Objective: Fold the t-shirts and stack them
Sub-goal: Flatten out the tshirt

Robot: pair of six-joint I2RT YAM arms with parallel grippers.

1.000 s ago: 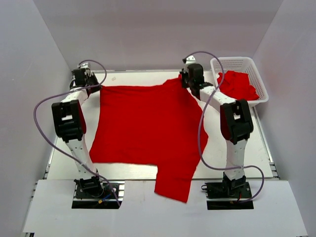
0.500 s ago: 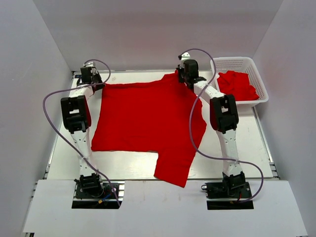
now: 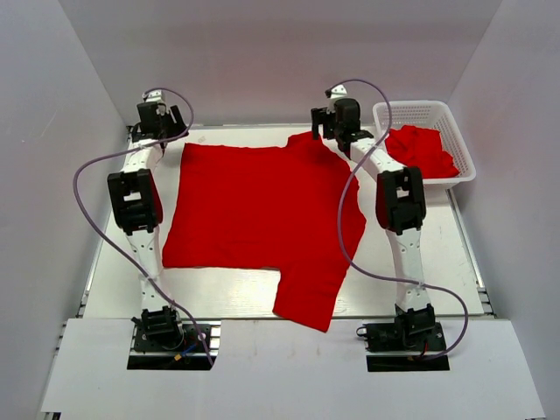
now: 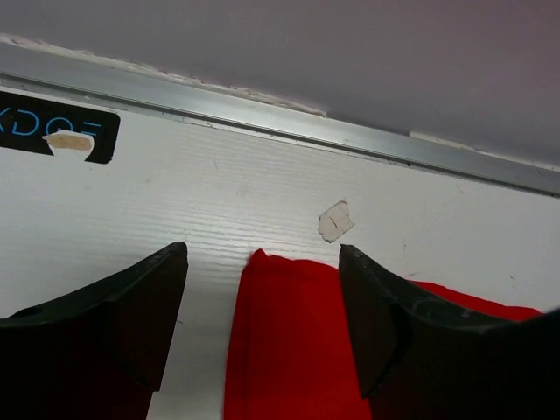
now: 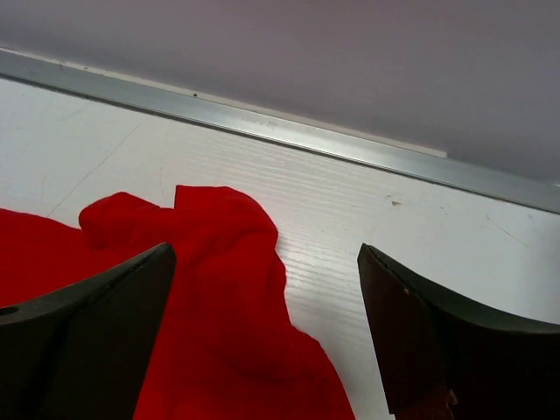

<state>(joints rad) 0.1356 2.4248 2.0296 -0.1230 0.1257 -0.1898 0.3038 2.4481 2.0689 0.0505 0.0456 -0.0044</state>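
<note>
Red and plain, the t-shirt (image 3: 258, 210) lay flat across the table (image 3: 451, 262), one sleeve over the near edge, while left gripper (image 4: 262, 252) and right gripper (image 5: 265, 249) hung wide open, empty, at the far edge.

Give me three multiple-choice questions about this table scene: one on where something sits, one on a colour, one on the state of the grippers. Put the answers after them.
1. Where does the white basket stand on the table?
A. far right corner
B. near left corner
C. middle of the near edge

2. What colour is the spread t-shirt?
A. blue
B. red
C. white

3. How do the left gripper and the right gripper stand?
A. both shut on cloth
B. one open, one shut
C. both open

Answers:
1 A, the top view shows it at the far right.
2 B, the cloth is plain red all over.
3 C, each wrist view shows the fingers wide apart, with cloth lying on the table between them and not clamped.
</note>
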